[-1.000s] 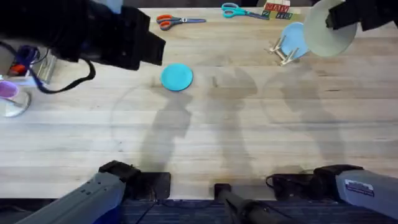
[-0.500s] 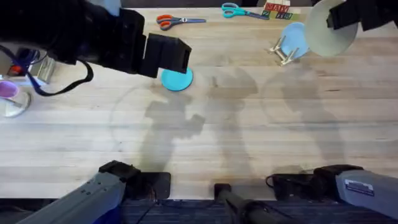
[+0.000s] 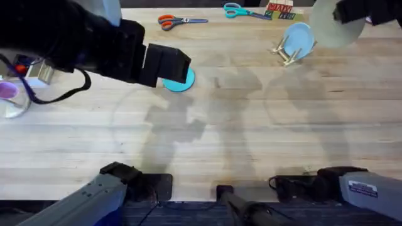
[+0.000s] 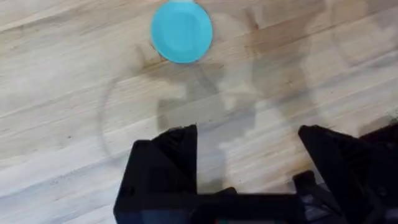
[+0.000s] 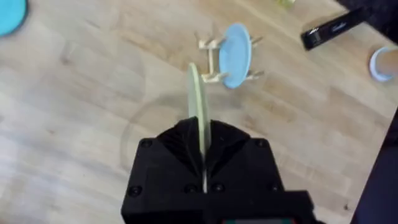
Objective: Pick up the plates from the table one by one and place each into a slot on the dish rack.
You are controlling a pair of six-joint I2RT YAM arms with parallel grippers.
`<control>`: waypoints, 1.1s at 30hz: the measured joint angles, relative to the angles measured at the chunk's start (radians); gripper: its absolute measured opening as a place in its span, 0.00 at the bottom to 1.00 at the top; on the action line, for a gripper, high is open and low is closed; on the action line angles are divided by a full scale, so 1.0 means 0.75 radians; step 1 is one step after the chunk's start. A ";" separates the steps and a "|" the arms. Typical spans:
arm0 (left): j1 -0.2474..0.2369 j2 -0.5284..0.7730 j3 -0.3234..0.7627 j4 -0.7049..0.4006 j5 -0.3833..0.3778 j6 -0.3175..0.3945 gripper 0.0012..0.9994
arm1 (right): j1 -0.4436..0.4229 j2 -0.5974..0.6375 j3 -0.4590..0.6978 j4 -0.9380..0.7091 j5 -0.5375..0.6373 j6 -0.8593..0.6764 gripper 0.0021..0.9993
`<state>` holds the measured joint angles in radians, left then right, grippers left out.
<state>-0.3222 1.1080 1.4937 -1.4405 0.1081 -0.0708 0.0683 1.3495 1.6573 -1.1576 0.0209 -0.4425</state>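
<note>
Plates first, from overhead: the teal plate (image 3: 181, 80) lies flat toward the far edge of the table (image 3: 251, 144), left of its middle, and the left gripper (image 3: 168, 65) hangs right over its far-left rim, covering part of it. Off at the far right corner, the right gripper (image 3: 352, 11) holds the cream plate (image 3: 326, 28) up in the air, just beyond and to the right of the dish rack (image 3: 286, 51), where a sky-blue plate (image 3: 299, 39) already stands in a slot.

From the left wrist, the fingers (image 4: 165, 165) stand wide apart with bare wood between them, and the teal plate (image 4: 181, 31) lies ahead of them, nothing gripped. That arm is plainly the nearer one for it.

From the right wrist, the jaws are clamped on the cream plate (image 5: 197, 102), seen edge-on, its thin line pointing straight toward the dish rack (image 5: 214, 59) ahead. The sky-blue plate (image 5: 236, 55) stands roughly parallel to it, so I judge the free slot beside it is what the carried plate must line up with.
</note>
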 joint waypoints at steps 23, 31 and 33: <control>0.000 0.000 0.000 0.011 -0.001 0.000 0.99 | -0.139 0.137 0.000 0.120 -0.189 -0.115 0.03; 0.000 0.000 0.000 0.011 -0.001 0.000 0.99 | -0.139 0.138 0.000 0.138 -0.189 -0.093 0.03; 0.000 0.000 0.000 0.011 -0.001 0.000 0.99 | -0.139 0.138 0.000 0.138 -0.189 -0.085 0.03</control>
<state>-0.3222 1.1080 1.4937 -1.4326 0.1078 -0.0708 -0.0360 1.4532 1.6573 -1.0538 -0.1211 -0.5060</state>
